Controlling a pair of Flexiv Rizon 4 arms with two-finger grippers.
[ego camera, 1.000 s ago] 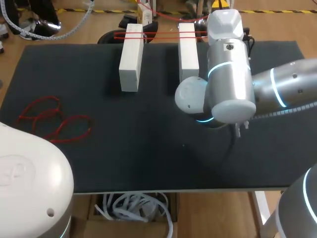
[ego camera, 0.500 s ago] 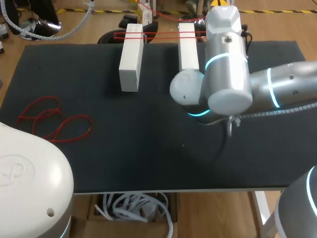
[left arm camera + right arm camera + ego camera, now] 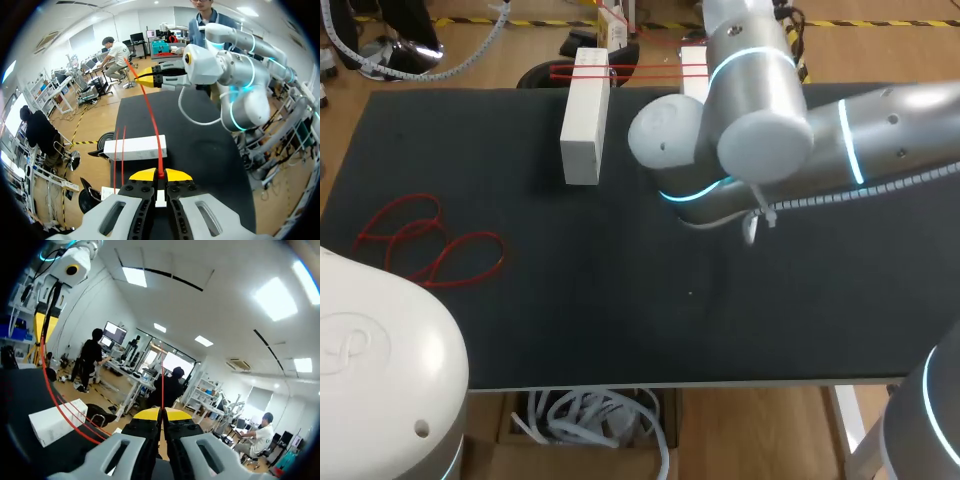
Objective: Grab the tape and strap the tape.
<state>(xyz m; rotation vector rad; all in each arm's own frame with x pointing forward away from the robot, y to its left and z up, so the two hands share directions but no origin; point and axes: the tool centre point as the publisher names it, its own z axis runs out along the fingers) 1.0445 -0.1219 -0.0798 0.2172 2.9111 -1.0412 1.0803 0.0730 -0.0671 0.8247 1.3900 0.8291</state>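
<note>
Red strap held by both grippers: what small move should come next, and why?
Probably lower the red strap over the white blocks: left gripper and right gripper both pinch it, stretched between them, and two straps already cross those blocks.

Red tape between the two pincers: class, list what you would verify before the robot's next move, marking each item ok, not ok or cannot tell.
1. Left pincer shut on the red tape: ok.
2. Right pincer shut on the tape: ok.
3. Tape runs unbroken from pincer to pincer: ok.
4. Two red strands lie across white block and its partly hidden twin: ok.
5. Held tape lined up over the blocks: cannot tell.
6. Loose red loops lie apart from both arms: ok.
</note>
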